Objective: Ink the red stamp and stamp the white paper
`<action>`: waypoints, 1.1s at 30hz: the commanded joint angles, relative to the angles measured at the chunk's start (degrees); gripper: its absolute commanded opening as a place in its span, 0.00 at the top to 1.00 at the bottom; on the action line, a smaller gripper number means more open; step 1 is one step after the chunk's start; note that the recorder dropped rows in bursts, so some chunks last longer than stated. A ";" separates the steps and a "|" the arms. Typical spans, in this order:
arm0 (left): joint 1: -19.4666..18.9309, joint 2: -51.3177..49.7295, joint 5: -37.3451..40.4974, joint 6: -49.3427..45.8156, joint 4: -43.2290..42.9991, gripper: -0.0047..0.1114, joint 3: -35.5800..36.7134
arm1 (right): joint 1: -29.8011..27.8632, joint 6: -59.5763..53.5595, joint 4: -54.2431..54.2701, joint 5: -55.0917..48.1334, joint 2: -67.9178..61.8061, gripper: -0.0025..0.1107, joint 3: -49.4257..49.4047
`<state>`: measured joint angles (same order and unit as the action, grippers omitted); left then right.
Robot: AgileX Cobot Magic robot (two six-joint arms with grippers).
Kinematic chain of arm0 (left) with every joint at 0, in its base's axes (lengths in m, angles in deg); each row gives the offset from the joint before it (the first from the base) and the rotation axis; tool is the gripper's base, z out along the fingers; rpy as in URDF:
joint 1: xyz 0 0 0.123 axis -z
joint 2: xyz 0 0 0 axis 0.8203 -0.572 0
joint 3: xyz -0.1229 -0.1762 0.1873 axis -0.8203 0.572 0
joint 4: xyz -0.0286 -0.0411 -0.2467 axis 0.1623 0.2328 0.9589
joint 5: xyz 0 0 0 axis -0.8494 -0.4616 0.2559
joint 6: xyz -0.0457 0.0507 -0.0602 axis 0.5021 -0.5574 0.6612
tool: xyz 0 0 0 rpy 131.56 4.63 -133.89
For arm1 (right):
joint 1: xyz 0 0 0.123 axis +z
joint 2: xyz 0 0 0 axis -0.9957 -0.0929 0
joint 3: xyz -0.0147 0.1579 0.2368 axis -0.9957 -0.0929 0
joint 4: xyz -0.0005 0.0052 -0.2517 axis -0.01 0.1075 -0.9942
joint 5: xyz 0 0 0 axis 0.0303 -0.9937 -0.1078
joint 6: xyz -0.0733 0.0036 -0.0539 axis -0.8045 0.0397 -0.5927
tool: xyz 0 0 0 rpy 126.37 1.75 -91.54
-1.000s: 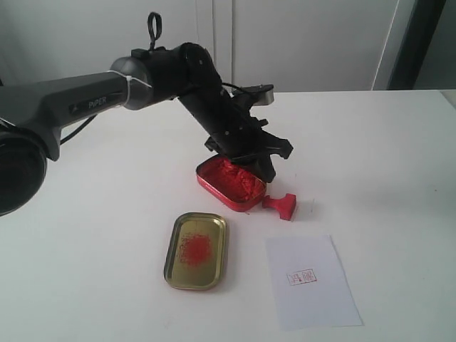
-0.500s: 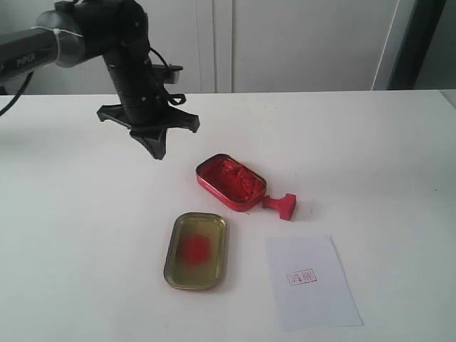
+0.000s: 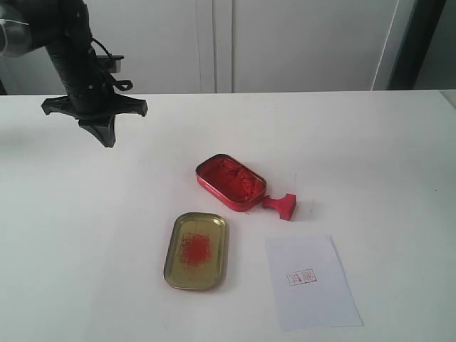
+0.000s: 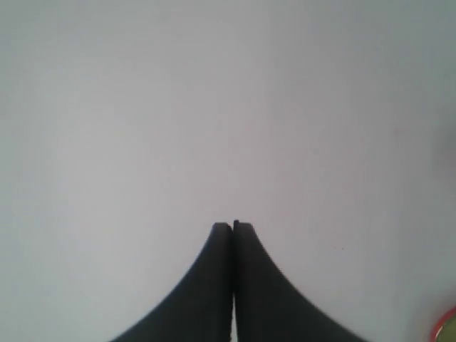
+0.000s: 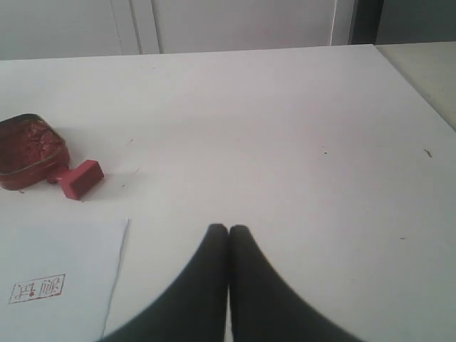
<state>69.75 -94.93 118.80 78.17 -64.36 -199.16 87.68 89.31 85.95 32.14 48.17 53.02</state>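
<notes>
Trouble lies in the pickup: the red stamp (image 3: 281, 205) lies on its side right against the ink-paste tin (image 3: 230, 182), at the tin's 4 o'clock, so a grasp there may shove the tin or clip its rim. The white paper (image 3: 311, 281), bearing one print, sits at the stamp's 5 o'clock. The left gripper (image 3: 107, 139), well off at the tin's 10 o'clock, and the right gripper (image 5: 228, 228) are both closed and empty.

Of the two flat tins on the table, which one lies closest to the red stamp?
The red tin full of lumpy paste; the red stamp lies at its end. The gold tin with a smudge sits apart.
</notes>
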 commanded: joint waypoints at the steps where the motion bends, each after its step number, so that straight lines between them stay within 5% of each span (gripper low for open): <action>1: -0.98 2.20 5.30 0.32 -0.76 0.96 1.72 | -0.32 -0.04 -0.46 0.81 0.23 0.98 -0.23; 15: -1.92 11.17 5.30 0.07 -7.67 0.96 19.26 | -0.32 -0.04 -0.46 0.81 0.23 0.98 -0.23; 24: -2.34 21.41 -2.64 -0.14 -7.31 0.96 32.65 | -0.32 -0.04 -0.46 0.81 0.23 0.98 -0.23; 33: -11.21 28.03 -5.57 -5.17 0.00 0.96 43.56 | -0.32 -0.04 -0.46 0.81 0.23 0.98 -0.23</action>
<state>60.85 -68.93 112.87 74.43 -66.40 -158.11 87.68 89.31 85.95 32.14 48.17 53.02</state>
